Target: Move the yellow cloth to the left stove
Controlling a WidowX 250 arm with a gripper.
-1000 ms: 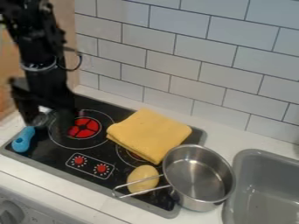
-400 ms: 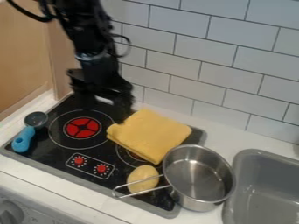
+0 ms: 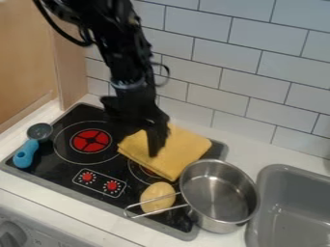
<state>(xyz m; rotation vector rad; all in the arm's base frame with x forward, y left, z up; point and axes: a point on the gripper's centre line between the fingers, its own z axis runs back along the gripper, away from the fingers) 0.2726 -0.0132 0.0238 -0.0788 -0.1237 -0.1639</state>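
The black gripper hangs over the upper left part of the folded yellow cloth, hiding some of it; how its fingers stand, and whether they touch the cloth, I cannot tell. The cloth lies flat across the right burner, covering most of it. To its left is the left stove burner, a red disc inside a white ring, with nothing on it.
A steel pot stands at the stove's right corner, its handle reaching over a yellow potato-like object. A blue-handled scoop lies at the left edge. The grey sink is at right, tiled wall behind.
The arm has swung right and toward the camera, from beside the left burner past the back of the stove to over the cloth. The cloth has not moved.
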